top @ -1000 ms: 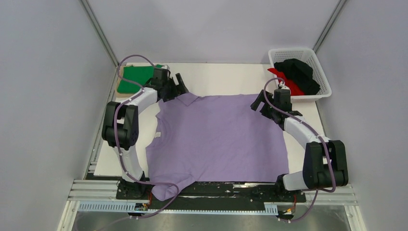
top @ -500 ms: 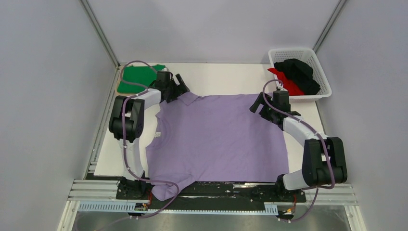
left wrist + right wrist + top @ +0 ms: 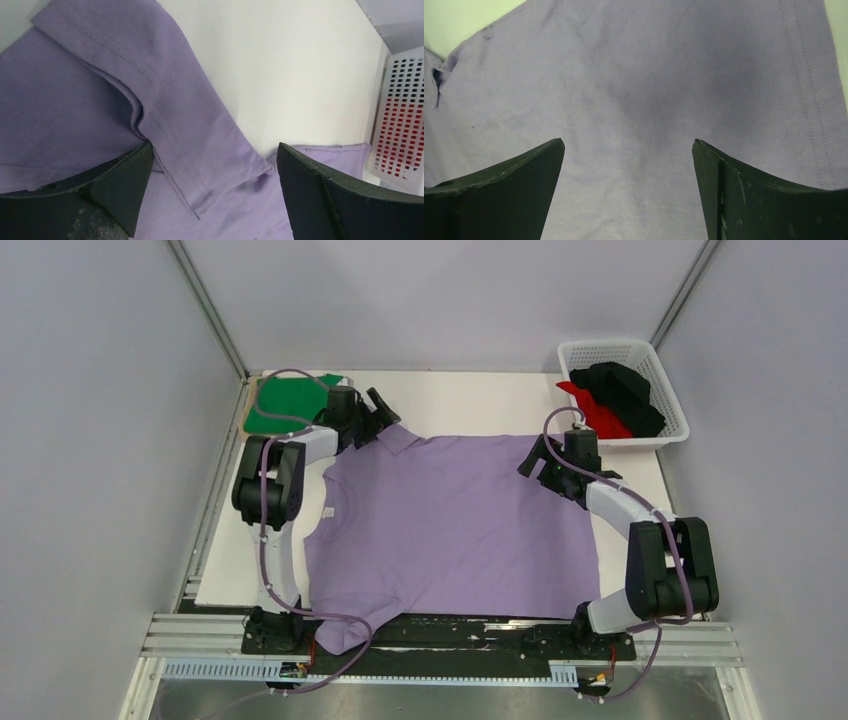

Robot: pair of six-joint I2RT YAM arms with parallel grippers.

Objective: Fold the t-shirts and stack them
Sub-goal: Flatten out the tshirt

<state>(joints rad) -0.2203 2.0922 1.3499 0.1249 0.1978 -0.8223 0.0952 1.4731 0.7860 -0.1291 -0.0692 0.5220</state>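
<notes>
Sleeve [image 3: 165, 100] under the left gripper [image 3: 214, 150], hem [image 3: 804, 75] under the right gripper [image 3: 628, 145], both spread wide (nothing pinched, seemingly); bite the far edge of the lilac shirt [image 3: 455, 525] evenly, low.

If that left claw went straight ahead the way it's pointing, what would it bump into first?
Most likely the lilac shirt. The left gripper has its jaws open, with a stitched flap of that cloth right between them. How near the cloth is, the picture doesn't clearly show.
</notes>
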